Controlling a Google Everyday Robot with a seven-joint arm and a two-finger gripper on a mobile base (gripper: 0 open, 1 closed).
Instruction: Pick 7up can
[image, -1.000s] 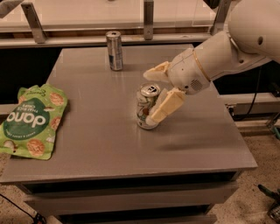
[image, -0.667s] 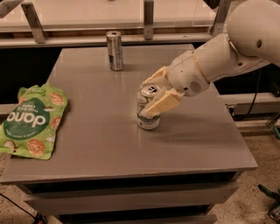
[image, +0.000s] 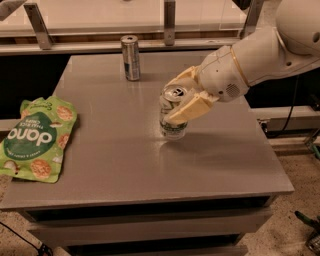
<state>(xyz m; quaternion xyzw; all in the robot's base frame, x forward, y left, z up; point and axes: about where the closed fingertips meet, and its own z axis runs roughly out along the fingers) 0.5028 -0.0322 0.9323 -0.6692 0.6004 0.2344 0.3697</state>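
Here we are at the grasp: the cream two-finger claw (image: 172, 102) is clamped on the short, stout white-and-green aluminium 7up can (image: 173, 128), one finger slanting across its front, the other tucked behind the silver top. The 7up can hangs near the middle of the grey metal worktop (image: 125, 155), base just off the surface, lift begun. The bulky white robot arm (image: 260, 55) reaches in from the right.

Now the risks. That front finger sits at an angle and high on the body, so the hold looks uneven; on the lift the smooth can might pivot or slide out and drop back, likely toppling. Squeeze too hard and thin aluminium could dent. A sideways drag rather than a straight rise would scrape it across the worktop.

The tall, slim silver-blue drink can (image: 131, 57) stands well apart near the rear edge, and the green crinkled snack bag (image: 37, 137) lies far left, both out of harm's way.
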